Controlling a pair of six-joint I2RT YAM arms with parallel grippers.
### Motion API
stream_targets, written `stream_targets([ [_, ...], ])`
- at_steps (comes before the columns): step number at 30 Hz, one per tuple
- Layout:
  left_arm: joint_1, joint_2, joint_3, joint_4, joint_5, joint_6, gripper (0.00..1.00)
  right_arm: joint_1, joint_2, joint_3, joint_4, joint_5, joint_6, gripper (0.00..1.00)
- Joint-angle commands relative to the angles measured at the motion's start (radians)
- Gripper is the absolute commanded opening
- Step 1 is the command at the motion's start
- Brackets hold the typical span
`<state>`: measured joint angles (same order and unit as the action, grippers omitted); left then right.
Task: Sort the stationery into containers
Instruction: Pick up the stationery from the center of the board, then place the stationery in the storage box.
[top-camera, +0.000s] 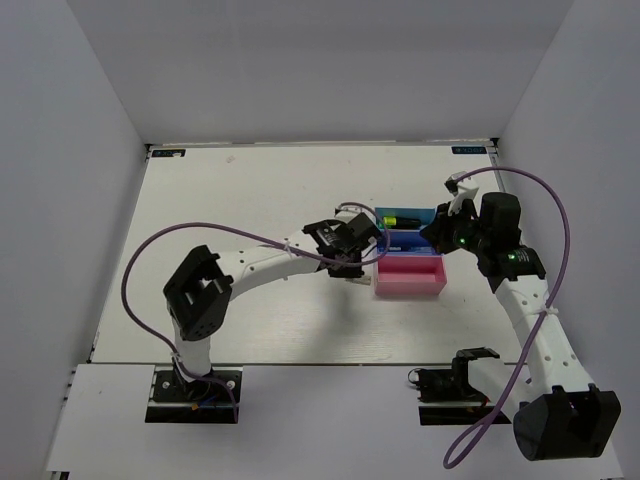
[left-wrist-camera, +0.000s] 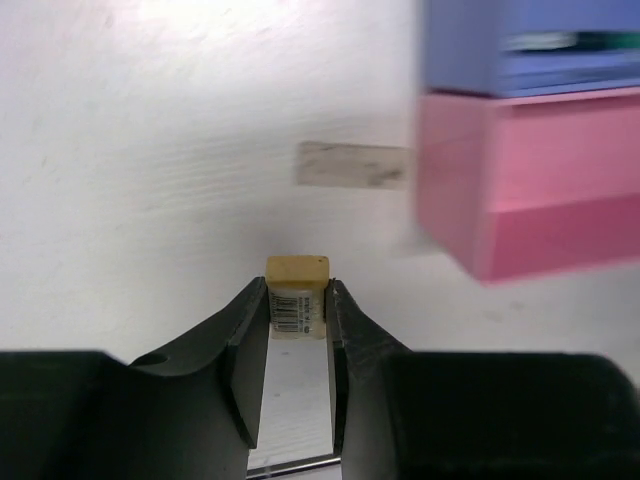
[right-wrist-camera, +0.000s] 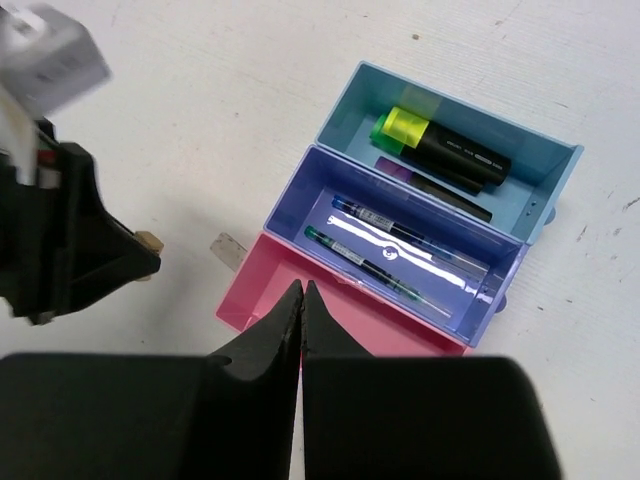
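Left gripper (left-wrist-camera: 297, 300): jaws standing narrow, pinching the held eraser (left-wrist-camera: 297, 268) by its barcoded sleeve from both sides.
Held eraser: long axis running along the fingers, bare tan end poking out past the fingertips and pointing away from the wrist; hanging clear above the bench (top-camera: 250, 180).
Second eraser (left-wrist-camera: 355, 165): lying flat on the bench beyond the held one, long axis pointing at the wall of the pink bin (left-wrist-camera: 520, 190), one end just beside that wall or touching it; blurred.
Right gripper (right-wrist-camera: 301, 290): jaws pressing together with nothing between them, hanging over one end of the organiser.
Organiser (top-camera: 410, 287): sitting on the bench between the two grippers, its three bins joined side by side with long axes parallel; light blue bin (right-wrist-camera: 340, 110) lying farthest from the arm bases, darker blue bin (right-wrist-camera: 300, 190) in the middle, pink bin nearest.
Highlighters (right-wrist-camera: 440, 150): lying in the light blue bin along its length, yellow and green caps pointing to the same end, a purple tip showing beside them.
Pens (right-wrist-camera: 385, 225): two, lying side by side in the darker blue bin, both running along its length.
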<state>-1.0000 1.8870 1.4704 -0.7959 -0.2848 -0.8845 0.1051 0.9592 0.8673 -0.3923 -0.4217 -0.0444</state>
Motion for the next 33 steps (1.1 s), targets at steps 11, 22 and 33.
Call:
stream_targets([
  [11,-0.029,0.107,0.257,0.262,0.122,0.141,0.0,-0.016,-0.02,-0.014,0.03,0.014,-0.009,0.0],
  [22,-0.043,0.162,0.271,0.254,0.182,0.13,0.22,-0.025,-0.02,-0.017,0.024,0.02,-0.015,0.14],
  [33,-0.052,0.144,0.309,0.231,0.174,0.137,0.47,-0.039,-0.022,-0.019,0.033,0.009,-0.018,0.36],
])
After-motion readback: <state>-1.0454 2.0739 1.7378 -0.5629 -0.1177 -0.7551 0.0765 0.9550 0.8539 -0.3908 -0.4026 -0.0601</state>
